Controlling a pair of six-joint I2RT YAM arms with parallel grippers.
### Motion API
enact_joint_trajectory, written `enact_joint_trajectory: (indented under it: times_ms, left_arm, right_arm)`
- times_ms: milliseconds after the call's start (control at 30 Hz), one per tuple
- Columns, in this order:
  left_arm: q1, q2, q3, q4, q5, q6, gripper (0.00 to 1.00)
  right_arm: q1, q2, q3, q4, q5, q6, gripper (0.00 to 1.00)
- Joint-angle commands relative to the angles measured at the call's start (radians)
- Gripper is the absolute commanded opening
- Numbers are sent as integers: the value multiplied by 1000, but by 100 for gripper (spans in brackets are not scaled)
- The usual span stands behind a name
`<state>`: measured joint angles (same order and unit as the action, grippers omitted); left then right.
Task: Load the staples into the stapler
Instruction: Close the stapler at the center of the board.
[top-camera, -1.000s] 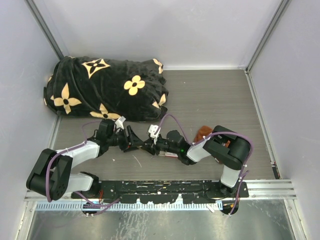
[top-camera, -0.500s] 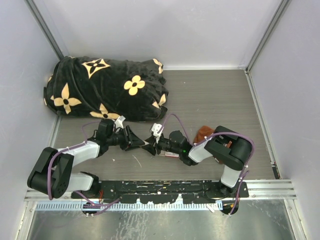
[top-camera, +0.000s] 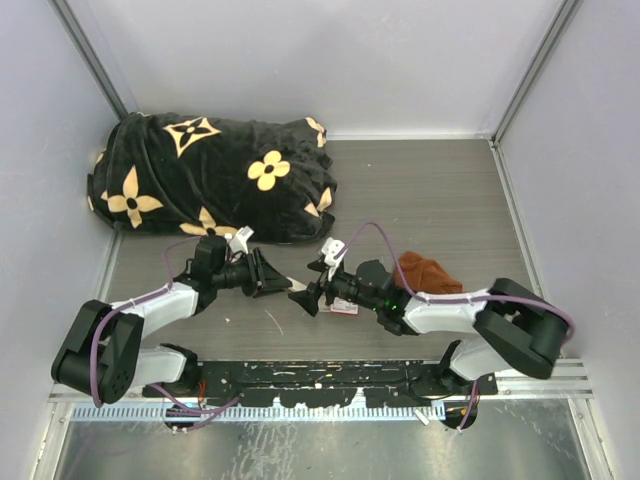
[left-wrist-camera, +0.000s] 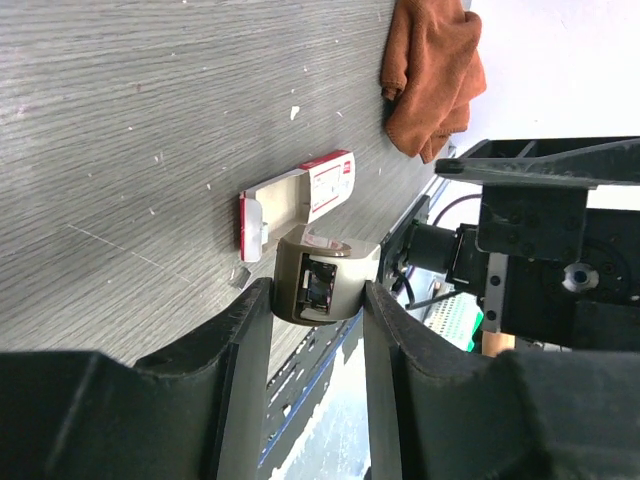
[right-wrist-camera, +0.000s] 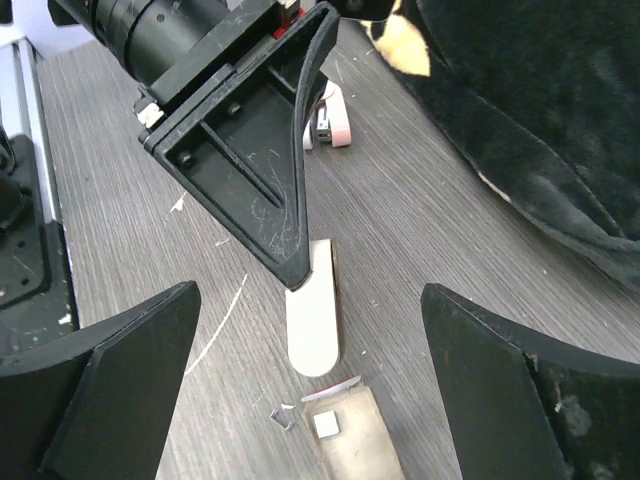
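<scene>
1. The top view is bright and even. Light falls from above, and the shadows on the counter (top-camera: 430, 190) are small and soft.
2. The black blanket (top-camera: 215, 175) is so dark its folds barely show.
3. In the left wrist view the left gripper (left-wrist-camera: 316, 295) looks dark and fuzzy, the counter sharp, the wall (left-wrist-camera: 560, 60) glaring white.
4. In the right wrist view the right gripper (right-wrist-camera: 310, 295) is blurry up close.
</scene>
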<state>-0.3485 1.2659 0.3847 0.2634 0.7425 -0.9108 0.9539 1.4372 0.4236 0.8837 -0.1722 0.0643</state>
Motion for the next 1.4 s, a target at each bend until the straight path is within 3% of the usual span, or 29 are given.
enact_joint_trajectory:
  times_ms: [0, 267, 533, 700, 1000, 1067, 1100, 1133, 1167, 1200, 1367]
  left_arm:
    - [-4, -4, 58, 59, 65, 43, 3]
    - [-139, -71, 191, -180, -21, 248, 2]
    - [-214, -80, 228, -87, 99, 246, 0]
    - [-255, -84, 245, -39, 150, 228, 0]
    - [-289, -107, 253, -1, 178, 204, 0]
    - [-290, -112, 252, -2, 175, 202, 0]
    - [-290, -117, 251, -4, 171, 202, 0]
    - [-290, -122, 249, -5, 169, 203, 0]
    - [-291, -126, 248, -6, 162, 203, 0]
    - [-291, -130, 245, -7, 156, 204, 0]
    - [-290, -144, 233, -14, 141, 204, 0]
  right_arm:
    - [2, -153, 35, -221, 64, 77, 99]
    - [-137, -370, 32, -496, -102, 278, 100]
    - [-346, -452, -5, -506, -518, 378, 100]
    - [-354, -411, -1, -454, -712, 411, 100]
    - [-303, -298, 19, -376, -835, 462, 96]
    - [-277, -272, 32, -376, -844, 464, 87]
    - [-266, -260, 36, -376, -847, 464, 77]
    - [-260, -251, 39, -377, -844, 461, 57]
    - [-259, -245, 38, -379, -837, 457, 27]
    - [-258, -244, 36, -387, -821, 450, 5]
    - [-258, -258, 18, -357, -783, 451, 1]
